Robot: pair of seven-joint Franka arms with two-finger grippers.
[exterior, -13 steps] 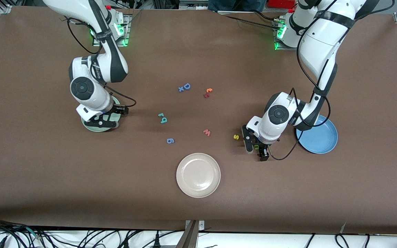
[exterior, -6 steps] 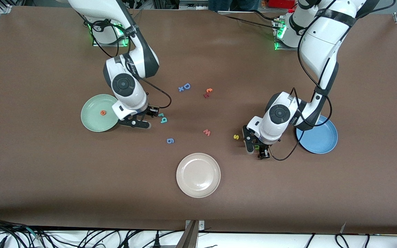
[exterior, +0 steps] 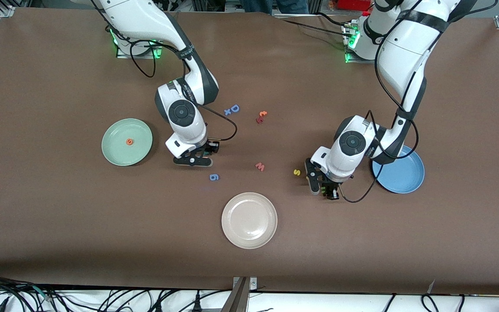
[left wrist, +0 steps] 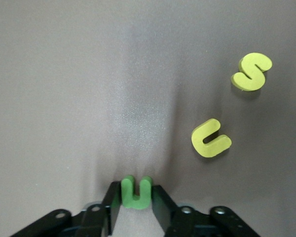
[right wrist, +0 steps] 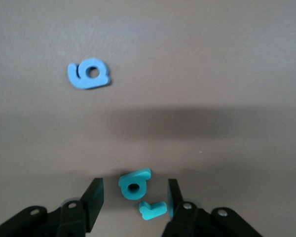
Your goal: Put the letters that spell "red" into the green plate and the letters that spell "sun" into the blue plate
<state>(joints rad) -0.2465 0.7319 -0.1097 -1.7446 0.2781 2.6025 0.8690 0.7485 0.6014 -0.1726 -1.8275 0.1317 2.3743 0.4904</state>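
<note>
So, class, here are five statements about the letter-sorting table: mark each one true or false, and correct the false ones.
1. The orange "e" lies in the green plate. True.
2. The left gripper has its jaws shut on the green "n". True.
3. The blue plate holds the yellow "s". False: the yellow "s" lies on the table and the plate holds no letters.
4. The right gripper grips the blue "g". False: its open jaws straddle the teal "d" and teal "r".
5. The beige-white plate holds no letters. True.
</note>
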